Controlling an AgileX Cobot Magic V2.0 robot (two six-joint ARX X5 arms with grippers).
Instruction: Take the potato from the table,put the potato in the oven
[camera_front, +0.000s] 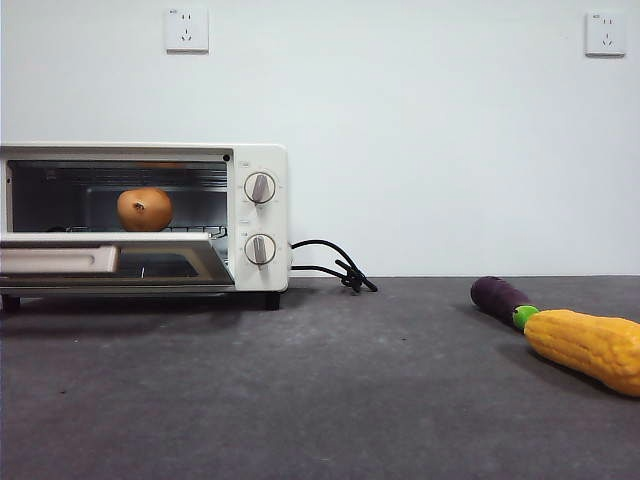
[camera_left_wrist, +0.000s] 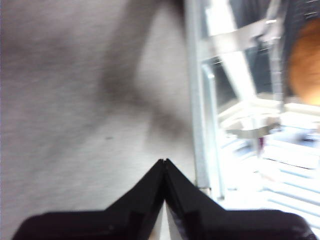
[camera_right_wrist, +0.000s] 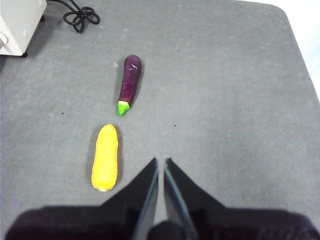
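The potato (camera_front: 145, 209) sat on the rack inside the oven (camera_front: 258, 165), whose door (camera_front: 110, 262) hung open. The left gripper (camera_left_wrist: 164, 161) was closed and empty, just outside the oven's open front above the desk (camera_front: 330, 390). The right gripper (camera_right_wrist: 160, 160) was closed, or nearly so, holding nothing, above the desk near the corn (camera_right_wrist: 105, 157) and eggplant (camera_right_wrist: 129, 83). The cord (camera_front: 335, 265) lay beside the oven.
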